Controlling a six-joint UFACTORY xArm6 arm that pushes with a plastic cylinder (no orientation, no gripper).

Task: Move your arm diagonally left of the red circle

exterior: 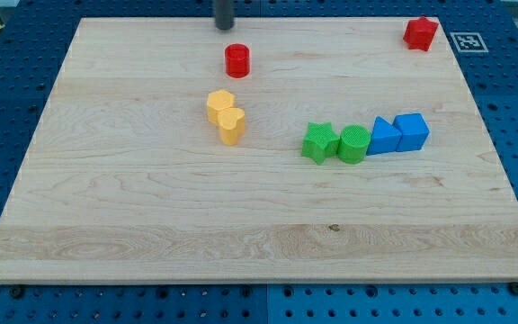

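Though its upper rod is cut off, my tip (224,27) stands just above the red circle (237,61)

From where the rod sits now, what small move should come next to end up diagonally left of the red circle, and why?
Probably a short slide toward the view's left. My tip sits just above the red circle, only slightly to its left, not touching it. Sliding left would make the offset clearly diagonal without nudging the circle.
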